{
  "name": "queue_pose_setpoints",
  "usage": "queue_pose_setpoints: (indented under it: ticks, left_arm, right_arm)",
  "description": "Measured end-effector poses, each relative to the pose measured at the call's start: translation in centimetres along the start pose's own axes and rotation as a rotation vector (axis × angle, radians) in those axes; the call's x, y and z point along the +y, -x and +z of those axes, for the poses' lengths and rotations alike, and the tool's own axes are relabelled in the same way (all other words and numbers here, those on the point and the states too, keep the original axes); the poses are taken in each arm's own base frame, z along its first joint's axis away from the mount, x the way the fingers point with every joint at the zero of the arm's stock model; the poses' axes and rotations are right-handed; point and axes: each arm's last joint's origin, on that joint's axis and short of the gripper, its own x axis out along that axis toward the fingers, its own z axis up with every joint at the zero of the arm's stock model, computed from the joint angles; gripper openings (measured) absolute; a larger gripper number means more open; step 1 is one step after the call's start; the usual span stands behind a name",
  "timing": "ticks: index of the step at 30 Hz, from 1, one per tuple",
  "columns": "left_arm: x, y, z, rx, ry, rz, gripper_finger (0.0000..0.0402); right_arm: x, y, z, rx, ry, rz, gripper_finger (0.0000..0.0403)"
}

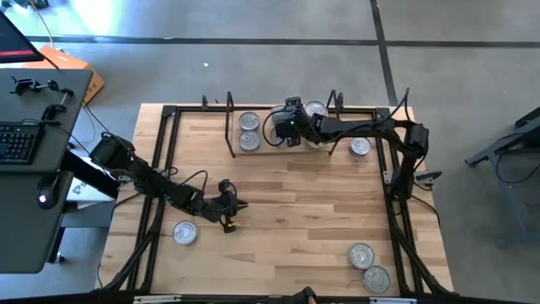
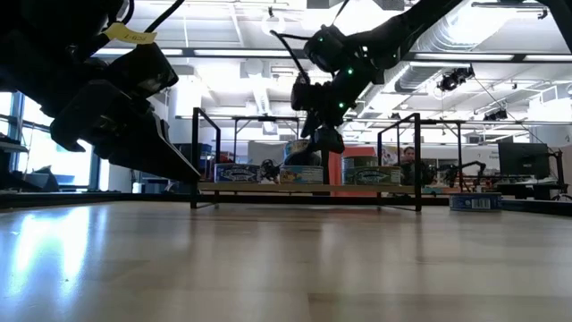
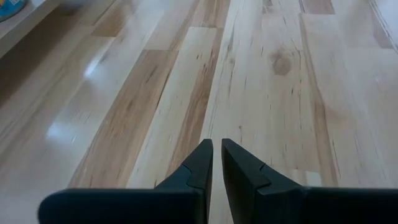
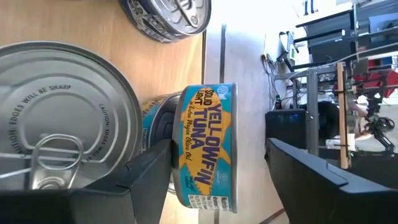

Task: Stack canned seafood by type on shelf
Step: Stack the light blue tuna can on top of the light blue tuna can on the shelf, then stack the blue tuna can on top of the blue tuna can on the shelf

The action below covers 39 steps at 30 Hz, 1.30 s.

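Note:
The shelf [image 1: 268, 145] stands by the table's far edge with several tins on it, two silver-lidded ones [image 1: 250, 131] at its left end. My right gripper [image 1: 291, 127] [image 2: 326, 139] hangs over the shelf's middle, open. In its wrist view the fingers [image 4: 221, 146] stand on either side of a blue-and-yellow tuna tin [image 4: 208, 149], which sits upright on top of another tin [image 4: 152, 121]; a big silver lid [image 4: 62, 124] lies beside it. My left gripper [image 1: 232, 209] [image 3: 217, 144] hovers shut over bare tabletop, near the left side. My right gripper is open around the tuna tin's label side [image 4: 186, 155]. A clear gap shows between the tin and one finger [image 4: 298, 168]. The other finger [image 4: 152, 168] stands right beside the tin, and I cannot tell whether it touches.
Loose tins lie on the tabletop: one near the left [image 1: 185, 232], two at the near right corner [image 1: 369, 264], one right of the shelf [image 1: 360, 146] [image 2: 474, 202]. Black frame rails [image 1: 164, 152] run along the table's edges. A desk with a keyboard [image 1: 21, 139] stands left of the table.

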Motion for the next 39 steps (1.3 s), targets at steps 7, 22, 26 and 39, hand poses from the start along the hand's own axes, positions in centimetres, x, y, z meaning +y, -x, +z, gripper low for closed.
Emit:
queue_pose_setpoints:
  ticks: [7, 22, 26, 39]
  left_arm:
    - [0.0, 0.0, 0.0, 0.001, 0.003, -0.009, 0.0025]
    - [-0.1, 0.0, 0.0, 0.0, 0.008, -0.011, 0.0025]
    - [-0.1, 0.0, 0.0, -0.001, 0.008, -0.011, 0.0025]
    - [-0.1, 0.0, 0.1, -0.006, 0.012, -0.013, 0.0025]
  right_arm:
    - [0.3, 0.1, -0.2, 0.009, -0.027, 0.047, 0.0252]
    - [-0.4, 0.2, 0.0, 0.011, -0.142, -0.037, 0.0252]
    - [-0.4, 0.2, 0.0, 0.016, -0.142, -0.041, 0.0252]
    - [1.9, 8.1, 5.1, -0.312, -0.508, 0.329, 0.0252]
